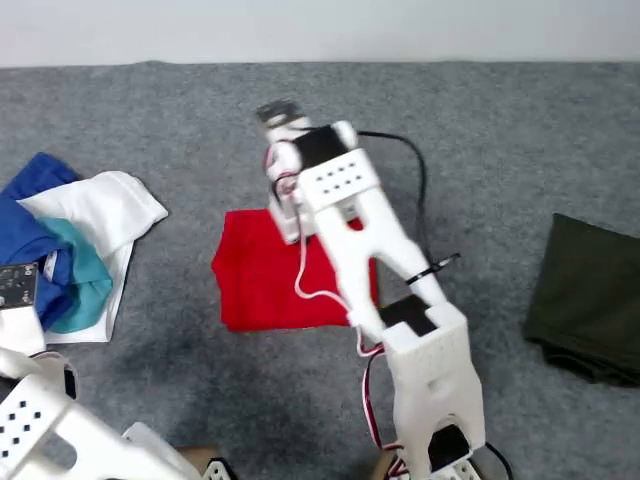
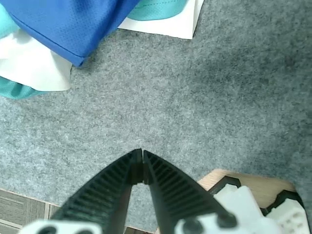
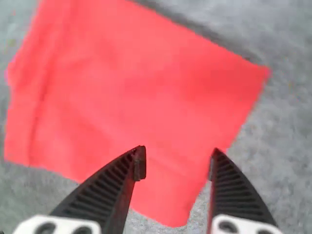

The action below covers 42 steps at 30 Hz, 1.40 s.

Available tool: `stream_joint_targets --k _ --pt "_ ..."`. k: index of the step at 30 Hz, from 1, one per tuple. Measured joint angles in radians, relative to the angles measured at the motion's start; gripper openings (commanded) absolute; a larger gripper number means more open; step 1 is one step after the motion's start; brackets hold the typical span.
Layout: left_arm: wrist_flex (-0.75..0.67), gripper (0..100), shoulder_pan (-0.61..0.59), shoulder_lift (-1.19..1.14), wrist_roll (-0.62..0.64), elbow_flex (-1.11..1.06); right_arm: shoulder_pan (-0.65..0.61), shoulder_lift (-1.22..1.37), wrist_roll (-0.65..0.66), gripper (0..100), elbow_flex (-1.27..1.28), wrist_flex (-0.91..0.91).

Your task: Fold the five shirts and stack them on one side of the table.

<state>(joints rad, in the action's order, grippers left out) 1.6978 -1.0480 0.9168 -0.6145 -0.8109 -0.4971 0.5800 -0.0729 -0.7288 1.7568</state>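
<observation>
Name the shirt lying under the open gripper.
The red shirt, flat at mid-table under the right gripper; the heap of shirts and the dark shirt lie off to the sides.

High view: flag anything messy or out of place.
The blue shirt, teal shirt and white shirt lie crumpled in one overlapping heap at the table's left edge, unfolded. The red shirt and dark green shirt lie folded flat.

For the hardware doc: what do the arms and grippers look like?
The right arm and left arm: white plastic shells with dotted holes. Red and white wires and a black cable run along the right arm. The left gripper and right gripper: black, ribbed, pointed fingers.
</observation>
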Motion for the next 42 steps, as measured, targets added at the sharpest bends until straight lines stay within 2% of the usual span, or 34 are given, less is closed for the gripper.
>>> stream_joint_targets --k 9,19,21,25,27,37,40,42 --pt "0.0 1 0.0 0.0 0.0 0.0 0.133 0.084 -0.149 24.1 0.0 0.0" --pt "0.0 1 0.0 0.0 0.0 0.0 0.123 0.313 -0.161 23.4 0.0 -0.008" --pt "0.0 1 0.0 0.0 0.0 0.0 0.118 0.336 -0.161 19.5 -0.008 -0.008" --pt "0.0 1 0.0 0.0 0.0 0.0 0.117 0.348 -0.161 2.0 -0.018 -0.008" --pt "0.0 1 0.0 0.0 0.0 0.0 0.118 0.348 -0.161 1.7 -0.018 -0.008" --pt "0.0 1 0.0 0.0 0.0 0.0 0.141 0.279 -0.038 0.9 0.0 -0.002" --pt "0.0 1 0.0 0.0 0.0 0.0 0.169 0.195 0.068 0.9 0.0 0.0" --pt "0.0 1 0.0 0.0 0.0 0.0 0.201 0.132 0.201 0.9 0.0 0.0"
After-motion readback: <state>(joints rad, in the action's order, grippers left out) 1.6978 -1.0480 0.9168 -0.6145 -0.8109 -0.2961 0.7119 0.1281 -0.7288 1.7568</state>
